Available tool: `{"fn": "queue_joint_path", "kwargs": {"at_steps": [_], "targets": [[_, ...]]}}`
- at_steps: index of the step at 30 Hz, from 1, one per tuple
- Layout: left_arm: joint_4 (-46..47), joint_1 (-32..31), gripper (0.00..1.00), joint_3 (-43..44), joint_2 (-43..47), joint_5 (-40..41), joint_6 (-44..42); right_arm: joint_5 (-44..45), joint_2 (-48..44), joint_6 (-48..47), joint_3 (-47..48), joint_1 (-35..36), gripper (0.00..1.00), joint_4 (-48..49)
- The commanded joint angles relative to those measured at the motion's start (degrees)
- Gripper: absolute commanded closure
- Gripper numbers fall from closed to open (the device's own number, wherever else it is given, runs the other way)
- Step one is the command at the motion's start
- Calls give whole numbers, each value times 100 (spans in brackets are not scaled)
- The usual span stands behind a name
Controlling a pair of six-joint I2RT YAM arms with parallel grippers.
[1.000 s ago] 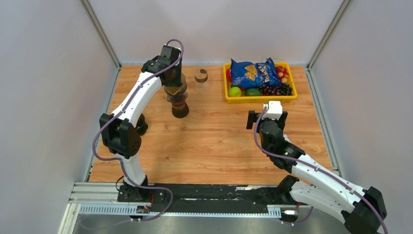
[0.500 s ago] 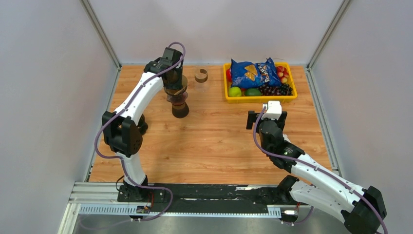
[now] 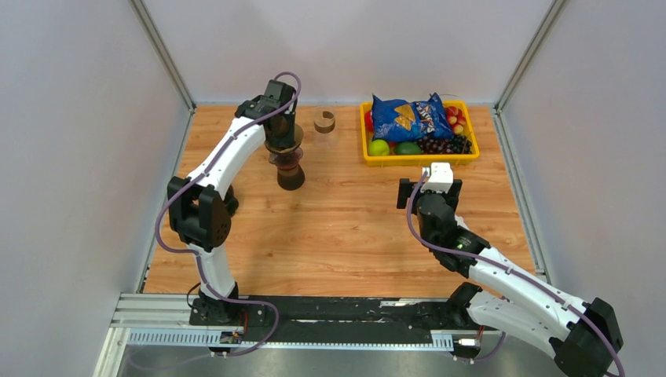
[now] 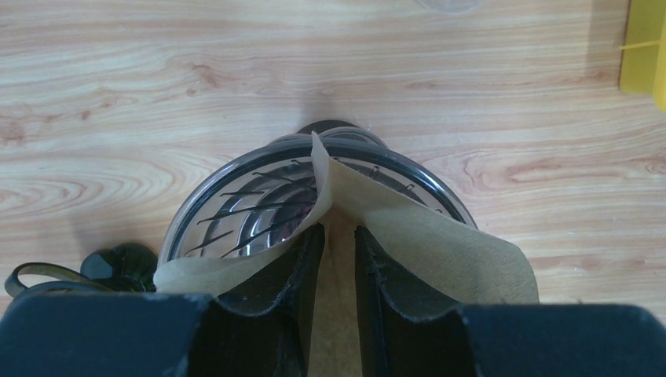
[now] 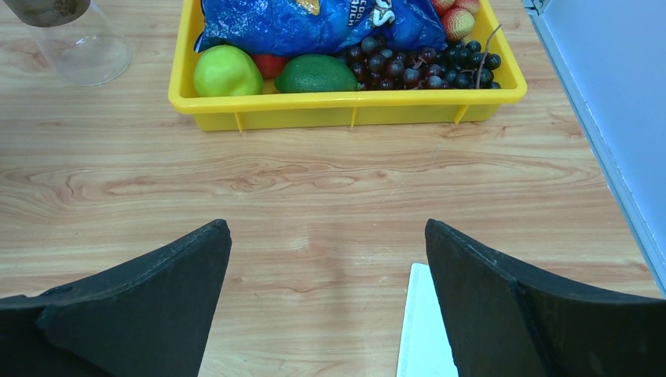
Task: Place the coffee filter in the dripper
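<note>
The dripper (image 3: pixel 287 161) is a dark ribbed cone on a stand at the back left of the table; its black rim and ribbed inside (image 4: pixel 251 208) show in the left wrist view. My left gripper (image 4: pixel 336 229) is shut on a fold of the tan coffee filter (image 4: pixel 440 236), which is spread over the dripper's near rim and reaches into the cone. In the top view the left gripper (image 3: pixel 281 140) is right above the dripper. My right gripper (image 5: pixel 326 228) is open and empty above bare wood at mid right.
A yellow tray (image 3: pixel 419 158) with a blue chip bag, grapes and fruit stands at the back right. A clear glass with a brown roll (image 3: pixel 324 122) stands behind the dripper. A white card (image 5: pixel 424 330) lies under the right gripper.
My left gripper has moved a little lower over the dripper with the filter in it. The right arm has not moved.
</note>
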State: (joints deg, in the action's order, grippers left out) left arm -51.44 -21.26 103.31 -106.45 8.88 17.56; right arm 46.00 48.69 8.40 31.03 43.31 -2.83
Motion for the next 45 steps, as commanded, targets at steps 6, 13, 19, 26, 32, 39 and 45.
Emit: {"fn": "queue_joint_path", "kwargs": {"at_steps": [6, 13, 19, 26, 32, 39, 45], "targets": [[91, 17, 69, -272, -48, -158, -3, 59, 52, -111, 157, -25, 0, 57], [132, 17, 69, -462, -63, -159, 19, 35, 75, -119, 159, -24, 0, 54], [76, 21, 69, -481, -100, -136, 33, 41, 79, -138, 159, -29, 0, 46], [-95, 18, 68, -280, -160, 65, 36, 41, 79, -146, 163, -24, 0, 48], [-214, 22, 68, 9, -174, 104, 54, 31, 88, -146, 158, -24, 0, 54], [-344, 21, 67, 333, -166, 132, 37, 69, 145, -163, 171, -25, 0, 44], [-436, 17, 65, 553, -147, 216, 24, 76, 172, -172, 185, -24, 0, 19]]}}
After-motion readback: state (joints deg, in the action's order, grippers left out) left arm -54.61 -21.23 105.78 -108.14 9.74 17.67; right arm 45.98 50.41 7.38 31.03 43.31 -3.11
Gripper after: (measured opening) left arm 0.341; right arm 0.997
